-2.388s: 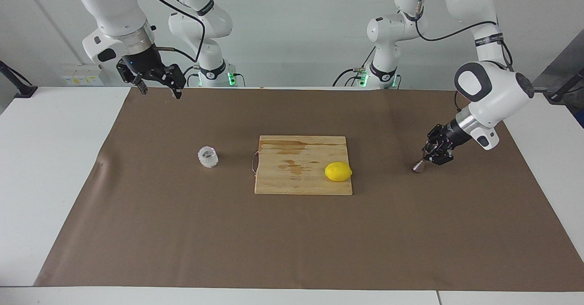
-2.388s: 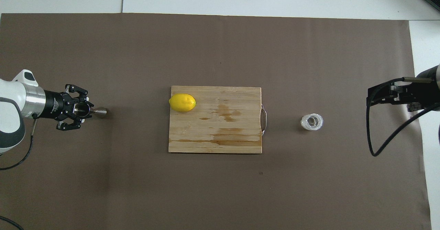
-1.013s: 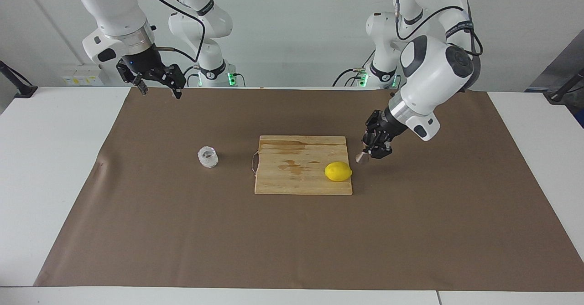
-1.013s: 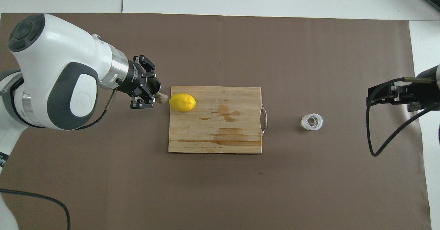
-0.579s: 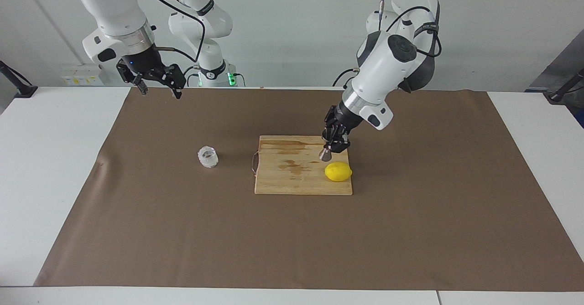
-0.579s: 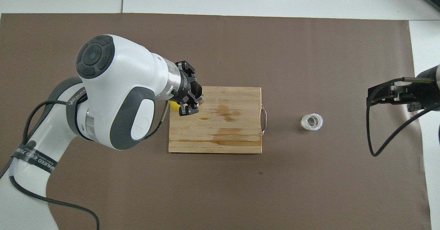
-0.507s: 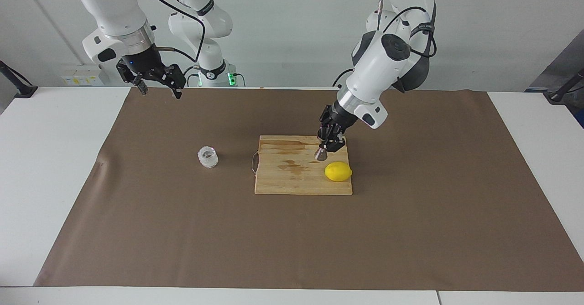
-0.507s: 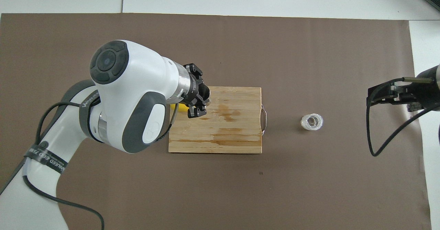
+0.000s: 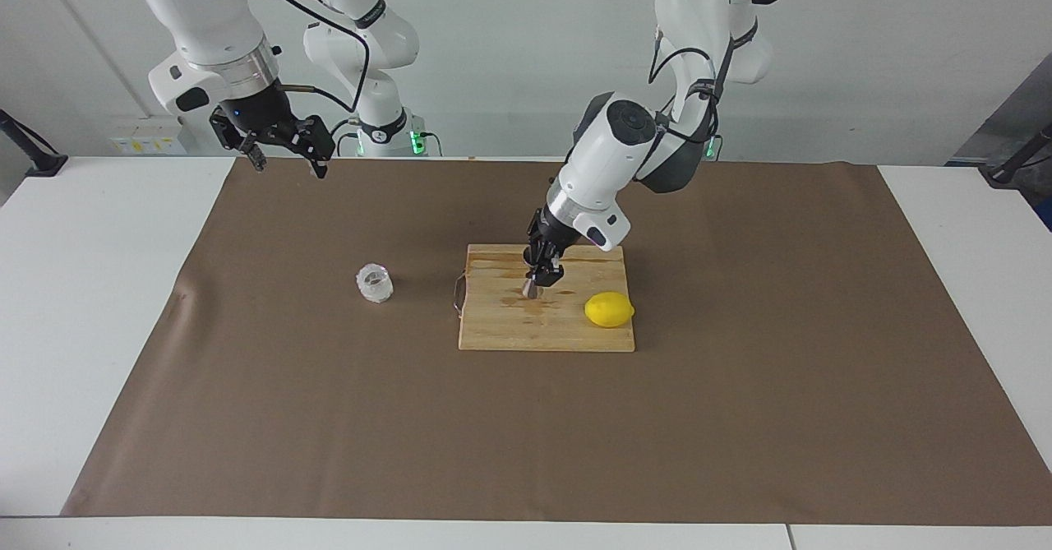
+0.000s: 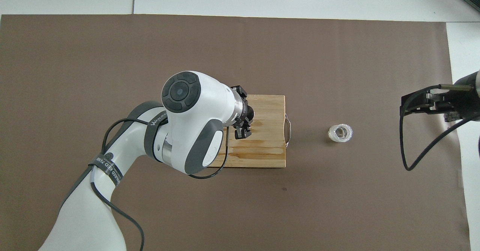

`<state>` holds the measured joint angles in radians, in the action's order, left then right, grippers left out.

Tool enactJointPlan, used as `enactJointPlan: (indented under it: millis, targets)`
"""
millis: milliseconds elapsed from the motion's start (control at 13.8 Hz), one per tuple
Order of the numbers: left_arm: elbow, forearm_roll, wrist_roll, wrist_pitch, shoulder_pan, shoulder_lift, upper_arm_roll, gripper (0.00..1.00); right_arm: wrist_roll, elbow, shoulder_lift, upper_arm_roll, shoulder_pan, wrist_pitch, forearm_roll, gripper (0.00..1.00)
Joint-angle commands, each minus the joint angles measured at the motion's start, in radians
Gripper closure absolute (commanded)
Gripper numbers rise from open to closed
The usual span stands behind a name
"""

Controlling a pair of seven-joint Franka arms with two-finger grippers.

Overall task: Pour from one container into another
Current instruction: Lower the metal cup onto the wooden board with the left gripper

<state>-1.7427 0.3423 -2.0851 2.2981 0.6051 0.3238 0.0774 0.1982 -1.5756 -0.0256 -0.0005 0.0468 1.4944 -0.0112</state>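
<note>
The small clear glass cup [image 9: 375, 283] [image 10: 340, 133] stands upright on the brown mat, between the cutting board and the right arm's end of the table. My left gripper [image 9: 539, 277] [image 10: 243, 122] is shut on the silver metal jigger [image 9: 529, 289] and holds it just over the middle of the wooden cutting board [image 9: 493, 332] [image 10: 268, 146]. In the overhead view the left arm hides the jigger. My right gripper [image 9: 288, 168] [image 10: 407, 106] waits open and holds nothing, raised over the middle of the mat's edge at the right arm's end.
A yellow lemon [image 9: 609, 310] lies on the board's corner toward the left arm's end; the arm covers it in the overhead view. The board has a wire handle [image 9: 457, 293] on the cup's side. The brown mat [image 9: 526, 435] covers most of the white table.
The left arm has carried the jigger from the left arm's end of the mat, past the lemon, to over the board's middle, closer to the cup. The right arm has not moved.
</note>
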Motion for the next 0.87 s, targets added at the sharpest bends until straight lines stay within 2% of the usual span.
enactJointPlan:
  millis: [0,362,796]
  targets:
    - [-0.047,-0.006,-0.047,0.055,0.053,-0.015,-0.016,1.0,-0.025,-0.006,-0.004,-0.001,-0.004,-0.006,0.024,0.0]
    - [-0.096,-0.013,-0.062,0.104,0.087,-0.002,-0.018,1.0,-0.025,-0.006,-0.004,-0.001,-0.004,-0.006,0.024,0.0]
    - [-0.095,-0.014,-0.064,0.106,0.094,0.001,-0.018,1.0,-0.025,-0.006,-0.004,-0.001,-0.004,-0.005,0.024,0.0]
